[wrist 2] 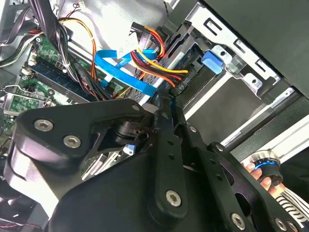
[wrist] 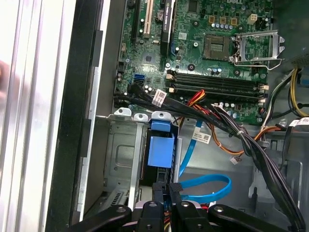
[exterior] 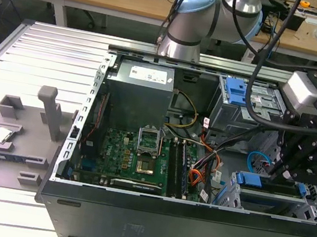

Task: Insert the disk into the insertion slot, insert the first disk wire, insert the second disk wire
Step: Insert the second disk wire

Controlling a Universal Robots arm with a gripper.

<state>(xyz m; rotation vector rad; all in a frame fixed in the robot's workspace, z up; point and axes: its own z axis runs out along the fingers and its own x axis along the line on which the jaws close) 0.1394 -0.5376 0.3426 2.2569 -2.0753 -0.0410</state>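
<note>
A ribbed metal bench (exterior: 48,51) carries an open computer case (exterior: 129,223), with wooden desks behind. The disk (exterior: 268,188), marked by its blue carrier tab (wrist: 160,150), sits in the slot (exterior: 308,207) of the silver cage at the case's front corner on the exterior view's right. The gripper (wrist: 166,193) stands over the disk's rear edge with its fingers (wrist 2: 166,121) drawn nearly together; whether they pinch a plug cannot be told, as the tips are hidden among cables. The blue wire (wrist: 207,186) loops just beside the fingertips, its plug not made out. The orange-red-black bundle (wrist 2: 154,50) runs to the same spot. The motherboard (exterior: 134,157) lies mid-case; a taller cage with a blue latch (exterior: 235,90) stands at the rear. A grey fixture (exterior: 16,131) rests on the bench near the case.
</note>
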